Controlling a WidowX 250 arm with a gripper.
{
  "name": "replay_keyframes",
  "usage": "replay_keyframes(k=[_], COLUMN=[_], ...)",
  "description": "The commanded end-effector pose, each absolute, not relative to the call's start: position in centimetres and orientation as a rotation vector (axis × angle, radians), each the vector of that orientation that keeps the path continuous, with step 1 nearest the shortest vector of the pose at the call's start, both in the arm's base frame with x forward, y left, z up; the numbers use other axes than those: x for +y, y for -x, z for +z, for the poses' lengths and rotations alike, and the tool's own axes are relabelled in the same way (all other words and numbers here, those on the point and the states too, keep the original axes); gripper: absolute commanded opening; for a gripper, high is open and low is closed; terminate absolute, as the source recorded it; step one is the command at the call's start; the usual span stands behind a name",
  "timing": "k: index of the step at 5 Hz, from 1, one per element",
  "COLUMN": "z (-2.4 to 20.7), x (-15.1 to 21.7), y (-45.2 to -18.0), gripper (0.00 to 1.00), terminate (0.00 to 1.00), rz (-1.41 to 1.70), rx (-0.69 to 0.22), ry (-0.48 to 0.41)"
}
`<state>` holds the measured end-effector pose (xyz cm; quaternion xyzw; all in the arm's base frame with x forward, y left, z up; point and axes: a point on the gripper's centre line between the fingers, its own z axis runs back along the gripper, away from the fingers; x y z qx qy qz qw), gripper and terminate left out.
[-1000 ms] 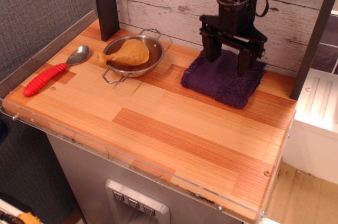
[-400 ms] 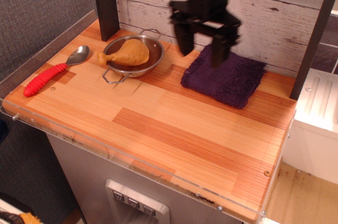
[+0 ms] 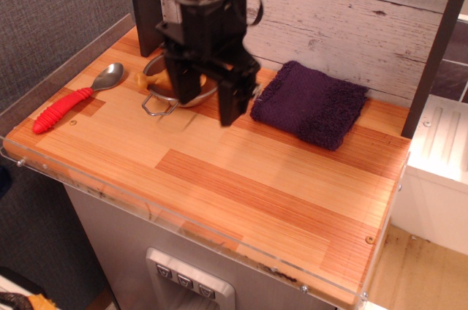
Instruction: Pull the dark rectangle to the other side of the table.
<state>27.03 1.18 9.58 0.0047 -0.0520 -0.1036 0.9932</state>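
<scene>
The dark rectangle is a dark purple terry cloth towel [image 3: 310, 104] lying flat at the back right of the striped wooden table [image 3: 241, 186]. My gripper [image 3: 207, 99] is open and empty, its two black fingers pointing down. It hangs above the table to the left of the towel, in front of the steel bowl, and is apart from the towel.
A steel bowl [image 3: 162, 82] holding an orange toy drumstick is mostly hidden behind my gripper. A spoon with a red handle [image 3: 67, 105] lies at the left. A dark upright post [image 3: 146, 3] stands at the back left. A white side unit [image 3: 439, 171] is at the right.
My gripper has moved left from above the towel to in front of the bowl, still open. The towel has not moved.
</scene>
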Motion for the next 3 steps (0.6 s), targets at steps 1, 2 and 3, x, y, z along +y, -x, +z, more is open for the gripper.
replay_keyframes(k=[1,2,3], z=[10.35,10.35,10.35], x=[2.60,2.60,2.60], y=[-26.31,-26.31,-26.31], gripper=[1.00,1.00,1.00], terminate=[0.00,0.00,1.00], rz=[-0.188,-0.188,-0.188], rx=[-0.159,-0.159,-0.159], ry=[-0.001,-0.001,-0.001])
